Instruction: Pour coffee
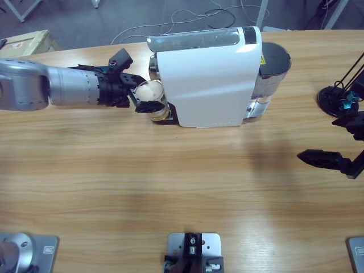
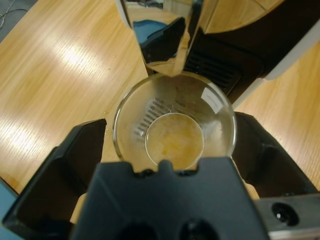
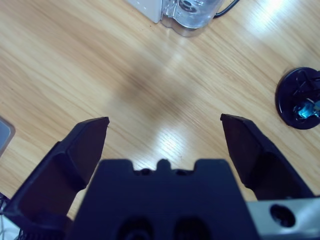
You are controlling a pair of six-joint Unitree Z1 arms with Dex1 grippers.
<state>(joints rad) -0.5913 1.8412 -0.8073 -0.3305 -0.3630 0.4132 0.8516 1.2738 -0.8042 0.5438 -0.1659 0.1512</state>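
Left wrist view: the coffee [image 2: 175, 140] is a shallow amber layer at the bottom of a clear glass [image 2: 131, 116], directly below the chrome spout [image 2: 160, 42] of the white coffee machine [image 1: 207, 79]. The glass sits between the jaws of the left hand [image 2: 170, 137], which close on its wall from both sides; in the high view the left hand [image 1: 143, 98] reaches in from the left edge to the machine's front. Judgement: glass is light, rigid, smooth and breakable; liquid load is small, so slosh risk is low if kept upright. Best hold is mid-wall, firm but not crushing. Right hand [image 3: 165, 135] hangs well apart over bare counter [image 3: 75, 60], jaws spread wide, holding nothing.
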